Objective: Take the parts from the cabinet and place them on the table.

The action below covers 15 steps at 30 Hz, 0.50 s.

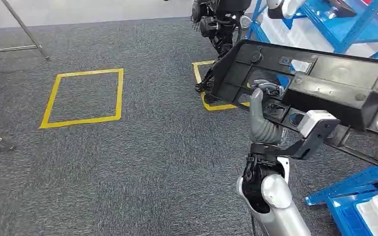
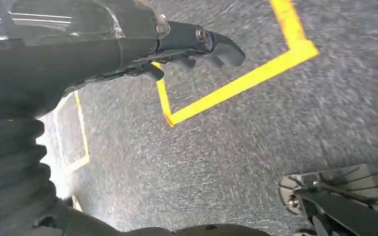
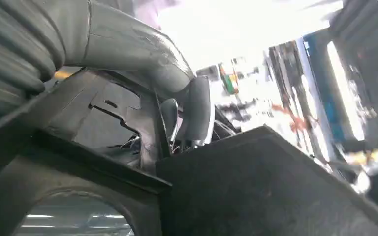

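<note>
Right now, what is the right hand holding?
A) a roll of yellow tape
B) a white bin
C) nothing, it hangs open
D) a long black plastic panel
D: in the head view the right hand grips the long black panel by its lower edge, holding it tilted above the grey carpet; the right wrist view shows the thumb pressed against the panel's ribbed inside.

Plenty of open carpet (image 1: 142, 162) off to my left around the yellow tape square (image 1: 83, 97), but my right side's boxed in by the big black part (image 1: 325, 83) in my right hand (image 1: 262, 115), the blue rack (image 1: 344, 29) and another robot's legs (image 1: 219, 29).
</note>
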Available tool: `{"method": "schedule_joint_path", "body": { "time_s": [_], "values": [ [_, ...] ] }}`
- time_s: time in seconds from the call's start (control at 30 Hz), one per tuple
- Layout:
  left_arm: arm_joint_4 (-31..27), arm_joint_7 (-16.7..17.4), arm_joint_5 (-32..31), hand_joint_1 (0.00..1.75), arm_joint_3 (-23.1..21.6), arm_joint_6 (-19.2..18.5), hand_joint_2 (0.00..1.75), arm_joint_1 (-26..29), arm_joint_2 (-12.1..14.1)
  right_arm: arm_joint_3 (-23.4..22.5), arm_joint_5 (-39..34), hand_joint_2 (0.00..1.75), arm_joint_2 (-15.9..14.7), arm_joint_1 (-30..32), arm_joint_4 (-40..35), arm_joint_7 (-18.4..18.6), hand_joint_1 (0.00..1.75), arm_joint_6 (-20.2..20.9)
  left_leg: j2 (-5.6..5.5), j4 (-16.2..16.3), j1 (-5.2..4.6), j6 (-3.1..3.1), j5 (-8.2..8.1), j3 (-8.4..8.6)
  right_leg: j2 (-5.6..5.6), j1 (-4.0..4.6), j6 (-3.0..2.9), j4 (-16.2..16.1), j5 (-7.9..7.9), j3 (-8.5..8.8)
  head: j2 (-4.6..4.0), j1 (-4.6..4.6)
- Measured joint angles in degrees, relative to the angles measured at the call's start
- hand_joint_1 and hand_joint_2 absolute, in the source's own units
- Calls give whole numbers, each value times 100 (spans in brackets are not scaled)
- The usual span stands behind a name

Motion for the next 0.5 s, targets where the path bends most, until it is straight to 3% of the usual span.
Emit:
{"method": "schedule_joint_path", "body": {
  "time_s": [0.03, 0.07, 0.13, 0.17, 0.2, 0.23, 0.33, 0.37, 0.4, 0.43, 0.5],
  "values": [
    [2, 9, -9, 0, 0, 0, 175, 10, 7, 15, -20, 175, -2, 0, 0, -15, 175, 0, 3, -15, 34, -37, 82, 6, -83, -9, 21, 8, -14, 1, 0, -11],
    [4, 11, -13, 0, 0, 2, 175, 16, 9, 22, -28, 175, -2, -1, 0, -20, 175, -2, 22, -253, 61, -77, 255, 140, -162, -25, 48, 28, -32, 3, 0, -17],
    [9, 17, -24, 0, 0, 26, 175, 18, 28, 39, -72, 175, -9, -3, 0, -24, 175, -2, 177, -1180, 110, -161, 701, 674, -309, -64, 128, 122, -107, 2, 0, -24],
    [9, 35, -33, 0, 0, 33, 175, 14, 39, 48, -83, 175, -20, -4, 0, -31, 175, -2, 347, -1485, 69, -161, 616, 831, -376, -89, 182, 178, -159, 4, 0, -22],
    [2, 41, -39, 0, -2, 33, 175, 17, 15, 54, -87, 175, -24, -17, -4, -37, 175, -2, 584, -1442, 36, -97, 629, 811, -405, -38, 235, 200, -190, -14, 0, -34],
    [13, 74, -42, 0, -6, 35, 175, 17, 28, 68, -87, 175, -26, -16, -22, -39, 175, -2, 516, -1455, 16, 44, 631, 800, -430, -54, 257, 232, -215, -14, 0, -37],
    [11, 184, -98, 0, -39, 85, 175, 6, 4, 89, -157, 175, -42, -17, -42, -48, 175, -2, 312, -1464, -1, 207, 634, 799, -546, -96, 329, 213, -254, 29, 0, 9],
    [7, 232, -120, 0, -39, 89, 175, 10, -13, 94, -190, 175, -74, -16, -68, -48, 175, -4, 244, -1471, 1, 224, 637, 802, -294, -127, 358, 313, -375, 19, 0, 57],
    [9, 267, -133, 0, -42, 94, 175, 6, -24, 94, -194, 175, -94, -4, -94, -50, 175, -2, 183, -1470, 0, 244, 642, 803, -61, -129, 351, 593, -566, -103, 0, 66],
    [9, 280, -144, 0, -42, 96, 175, -1, -42, 98, -197, 175, -105, 5, -118, -52, 175, -4, 120, -1470, -8, 268, 648, 803, 64, -109, 342, 1030, -789, -306, 0, 85],
    [7, 291, -151, 0, -42, 96, 175, -5, -61, 103, -210, 175, -144, 33, -120, -52, 175, -4, -51, -1469, -50, 282, 652, 803, 136, -82, 306, 1942, -1112, -770, 0, 155]
  ]
}}
